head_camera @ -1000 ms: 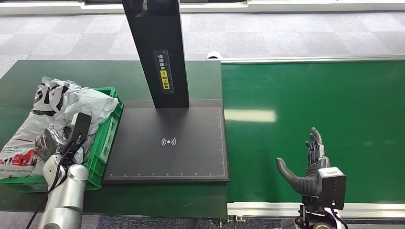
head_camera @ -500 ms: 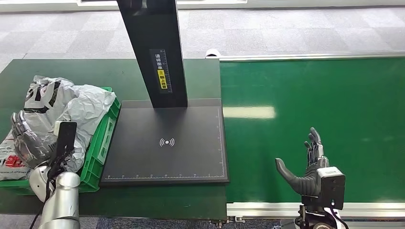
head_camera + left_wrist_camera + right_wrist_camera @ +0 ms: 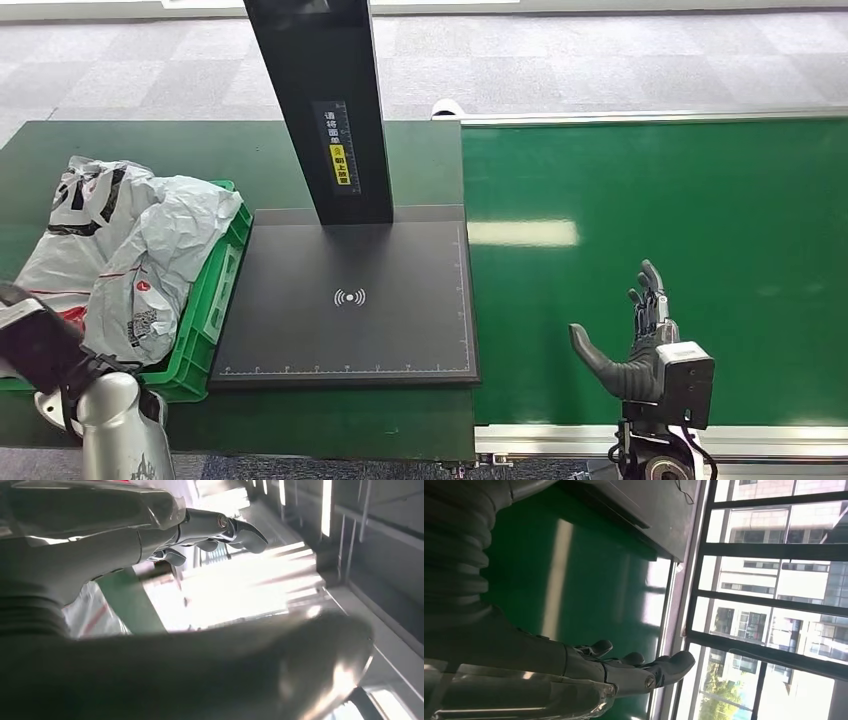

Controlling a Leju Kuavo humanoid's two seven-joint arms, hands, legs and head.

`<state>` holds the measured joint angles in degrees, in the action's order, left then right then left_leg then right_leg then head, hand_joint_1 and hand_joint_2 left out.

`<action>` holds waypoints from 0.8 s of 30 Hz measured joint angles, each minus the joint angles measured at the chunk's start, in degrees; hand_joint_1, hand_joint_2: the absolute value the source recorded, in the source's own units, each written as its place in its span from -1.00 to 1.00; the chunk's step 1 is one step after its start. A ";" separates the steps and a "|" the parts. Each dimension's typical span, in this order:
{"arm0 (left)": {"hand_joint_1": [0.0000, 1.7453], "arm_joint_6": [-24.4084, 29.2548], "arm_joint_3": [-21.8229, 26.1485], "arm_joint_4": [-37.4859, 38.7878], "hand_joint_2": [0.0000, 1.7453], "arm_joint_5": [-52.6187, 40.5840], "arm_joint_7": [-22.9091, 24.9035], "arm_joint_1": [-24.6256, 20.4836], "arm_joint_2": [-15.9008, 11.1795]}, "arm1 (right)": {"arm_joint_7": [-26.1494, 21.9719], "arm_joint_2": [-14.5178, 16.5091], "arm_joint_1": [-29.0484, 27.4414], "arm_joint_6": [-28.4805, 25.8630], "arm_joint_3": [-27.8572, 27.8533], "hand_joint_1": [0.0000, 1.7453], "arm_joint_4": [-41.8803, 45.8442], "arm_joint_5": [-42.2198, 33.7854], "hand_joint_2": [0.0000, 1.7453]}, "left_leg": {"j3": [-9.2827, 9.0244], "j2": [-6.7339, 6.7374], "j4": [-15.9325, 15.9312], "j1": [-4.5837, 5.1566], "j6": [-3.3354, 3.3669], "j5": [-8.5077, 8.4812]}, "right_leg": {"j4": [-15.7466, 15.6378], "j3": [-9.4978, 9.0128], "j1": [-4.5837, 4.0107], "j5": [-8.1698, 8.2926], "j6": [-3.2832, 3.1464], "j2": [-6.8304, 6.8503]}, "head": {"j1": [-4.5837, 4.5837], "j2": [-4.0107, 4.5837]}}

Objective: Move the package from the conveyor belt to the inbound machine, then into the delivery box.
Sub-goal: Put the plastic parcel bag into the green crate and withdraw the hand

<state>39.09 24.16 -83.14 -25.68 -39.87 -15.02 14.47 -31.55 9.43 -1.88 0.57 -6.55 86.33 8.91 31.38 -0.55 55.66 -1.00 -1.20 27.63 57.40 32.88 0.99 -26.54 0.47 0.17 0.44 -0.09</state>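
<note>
Several crumpled grey and white packages (image 3: 150,245) lie heaped in the green delivery box (image 3: 216,300) at the left of the table. The inbound machine's black platform (image 3: 350,330) is bare, with its scanner post (image 3: 325,110) standing at its back. My left arm (image 3: 105,425) is at the near left corner, just in front of the box. The left wrist view shows my left hand (image 3: 150,535) with fingers stretched out and holding nothing. My right hand (image 3: 640,345) is open, fingers up, over the near edge of the green conveyor belt (image 3: 660,220). The right wrist view also shows my right hand (image 3: 589,672) empty.
A dark green table (image 3: 200,150) carries the box and the machine. The belt's metal rail (image 3: 780,438) runs along its near side. Grey carpet floor (image 3: 600,60) lies beyond, and windows (image 3: 774,580) appear in the right wrist view.
My left hand has pulled back from over the packages in the box toward the near left corner, empty. The right hand has hardly moved.
</note>
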 joint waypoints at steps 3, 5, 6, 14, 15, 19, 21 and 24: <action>-1.00 -9.77 -7.30 0.04 1.00 10.26 2.95 1.25 -1.31 | -0.38 -0.08 0.37 0.02 0.08 -1.00 -0.49 -0.41 1.00 | -0.01 -0.02 0.00 0.00 0.01 -0.01 | 0.00 -0.01 0.00 0.01 0.00 0.00 | 0.01 0.00; -1.00 -19.21 -12.49 0.96 1.00 15.25 5.61 2.04 -2.07 | -0.46 -0.12 0.66 0.42 0.23 -1.00 -0.77 -0.52 1.00 | 0.00 -0.01 0.01 0.01 0.02 -0.02 | 0.00 -0.02 0.01 0.02 0.01 -0.01 | 0.01 0.00; -1.00 -23.64 -15.10 1.50 1.00 16.87 6.51 2.47 -2.32 | -0.47 -0.13 0.88 0.78 0.38 -1.00 -0.93 -0.50 1.00 | 0.00 0.03 0.01 0.02 0.02 -0.02 | 0.00 -0.03 0.02 0.03 0.02 -0.02 | 0.00 0.00; -1.00 -42.36 -28.90 5.53 1.00 23.45 10.78 4.48 -3.04 | -0.20 -0.13 2.86 4.49 2.73 -1.00 -3.03 0.08 1.00 | 0.05 0.16 0.03 0.02 0.04 0.04 | 0.00 0.09 0.03 0.03 0.03 -0.11 | 0.02 0.00; -1.00 -43.33 -30.07 6.41 1.00 23.59 11.08 4.47 -3.06 | -0.15 -0.13 3.14 4.77 3.18 -1.00 -3.43 0.29 1.00 | 0.06 0.16 0.03 0.02 0.04 0.04 | 0.00 0.10 0.02 0.03 0.03 -0.11 | 0.02 0.00; -1.00 -44.37 -33.86 10.61 1.00 23.84 10.72 4.24 -2.91 | -0.13 -0.11 4.22 5.37 5.20 -1.00 -5.35 0.75 1.00 | 0.07 0.19 0.03 0.02 0.04 0.03 | 0.00 0.10 0.01 0.03 0.03 -0.13 | 0.01 0.00; -1.00 -43.90 -34.99 12.24 1.00 23.81 10.09 4.12 -2.89 | -0.13 -0.10 4.73 5.47 6.15 -1.00 -6.28 0.84 1.00 | 0.07 0.18 0.03 0.02 0.04 0.03 | 0.00 0.10 0.01 0.03 0.03 -0.13 | -0.01 0.00; -1.00 -43.11 -35.72 13.65 1.00 23.80 9.64 3.87 -3.04 | -0.14 -0.07 5.44 5.89 7.16 -1.00 -7.42 0.75 1.00 | 0.07 0.18 0.03 0.02 0.04 0.03 | 0.00 0.10 0.02 0.03 0.03 -0.13 | 0.00 0.00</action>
<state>-4.02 -11.56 -69.49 -1.88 -30.23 -11.15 11.44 -31.68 9.35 3.56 6.46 0.61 78.91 9.67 31.45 -0.37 55.69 -0.98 -1.16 27.66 57.40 32.98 1.01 -26.50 0.50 0.04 0.44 -0.09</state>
